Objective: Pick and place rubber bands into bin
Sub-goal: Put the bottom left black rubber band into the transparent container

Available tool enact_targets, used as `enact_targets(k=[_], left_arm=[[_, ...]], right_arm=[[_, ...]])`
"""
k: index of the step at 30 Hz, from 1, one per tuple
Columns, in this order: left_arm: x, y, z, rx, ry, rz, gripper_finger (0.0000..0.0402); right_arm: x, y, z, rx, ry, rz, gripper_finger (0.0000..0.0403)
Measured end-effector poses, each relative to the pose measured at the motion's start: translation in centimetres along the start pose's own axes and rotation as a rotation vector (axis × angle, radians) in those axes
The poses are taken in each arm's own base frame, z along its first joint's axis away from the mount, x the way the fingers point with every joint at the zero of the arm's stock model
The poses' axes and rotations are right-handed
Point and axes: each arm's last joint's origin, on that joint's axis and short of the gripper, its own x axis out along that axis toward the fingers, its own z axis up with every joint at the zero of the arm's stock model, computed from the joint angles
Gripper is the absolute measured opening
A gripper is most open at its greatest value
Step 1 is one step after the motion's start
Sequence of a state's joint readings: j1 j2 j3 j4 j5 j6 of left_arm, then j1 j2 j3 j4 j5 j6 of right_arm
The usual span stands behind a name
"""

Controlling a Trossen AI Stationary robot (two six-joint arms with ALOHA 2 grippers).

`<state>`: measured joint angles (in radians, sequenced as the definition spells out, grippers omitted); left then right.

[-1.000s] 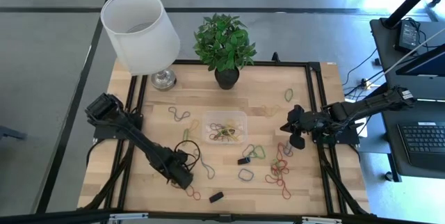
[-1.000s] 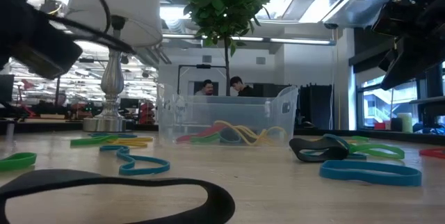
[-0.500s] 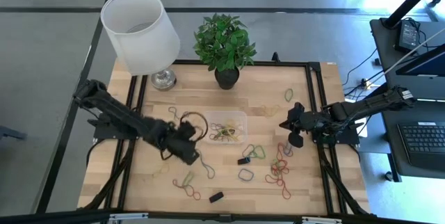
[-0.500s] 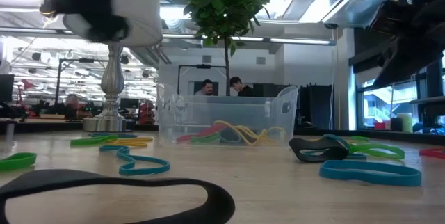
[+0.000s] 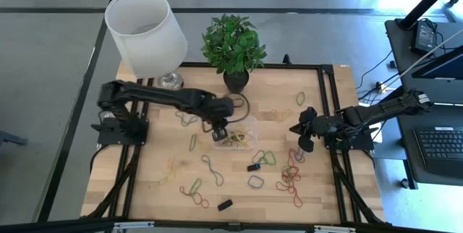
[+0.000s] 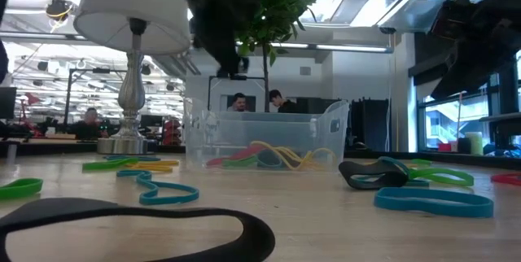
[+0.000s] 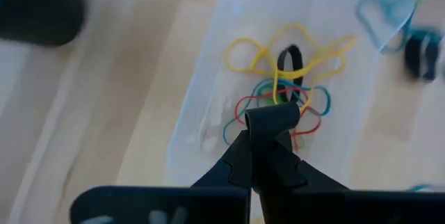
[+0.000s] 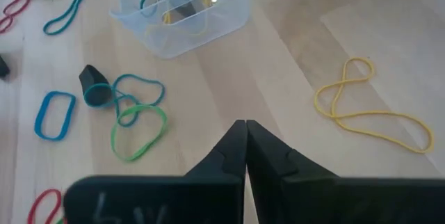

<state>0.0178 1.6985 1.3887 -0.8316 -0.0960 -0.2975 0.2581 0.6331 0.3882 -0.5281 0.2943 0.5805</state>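
Note:
The clear bin (image 5: 246, 124) sits mid-table with red, yellow, green and black rubber bands in it; it also shows in the low view (image 6: 264, 132) and right wrist view (image 8: 177, 15). More rubber bands (image 5: 288, 179) lie loose on the wood around it. My left gripper (image 5: 219, 129) hangs over the bin's left part, shut on a black band. My right gripper (image 5: 304, 135) hovers near the table's right edge, shut (image 8: 243, 125) and holding nothing, above bare wood beside a yellow band (image 8: 365, 113). My left gripper pinches a black rubber band (image 7: 272, 116) between its two fingertips, coming from above and pointing down. A short folded piece of the band shows at the tips. It is lifted clear, above the bands in the bin (image 7: 208, 85).
A white lamp (image 5: 148, 34) and a potted plant (image 5: 233, 45) stand at the far edge. Two small black pieces (image 5: 253, 166) (image 5: 225, 205) lie on the near half. A wide black band (image 6: 122, 221) lies close to the low camera. People show in the room behind.
My left gripper has risen from the near-left part of the table and swung toward the far edge and right, ending over the bin's left part, now shut. The loose bands on the table have stayed where they were.

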Motion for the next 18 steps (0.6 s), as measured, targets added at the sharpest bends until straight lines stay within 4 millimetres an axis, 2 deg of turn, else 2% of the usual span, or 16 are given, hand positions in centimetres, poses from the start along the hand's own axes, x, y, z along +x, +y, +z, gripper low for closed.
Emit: enact_targets(k=[4,8,12,18], left_arm=[[3.6,-0.4,1.4,0.120,0.074,-0.007,0.0003],[6.4,-0.8,1.6,0.156,0.162,0.000,0.0004],[7.0,-1.2,1.0,0.143,0.225,0.006,0.0021],[6.7,-1.8,0.7,0.110,0.237,0.010,0.0080]], right_arm=[[0.0,0.0,0.1,0.023,-0.016,-0.020,0.0014],[0.0,0.0,0.1,0.021,-0.017,-0.022,0.0014],[0.0,0.0,0.1,0.046,-0.019,-0.022,0.0014],[0.1,0.0,0.1,0.043,-0.015,-0.026,0.0014]])
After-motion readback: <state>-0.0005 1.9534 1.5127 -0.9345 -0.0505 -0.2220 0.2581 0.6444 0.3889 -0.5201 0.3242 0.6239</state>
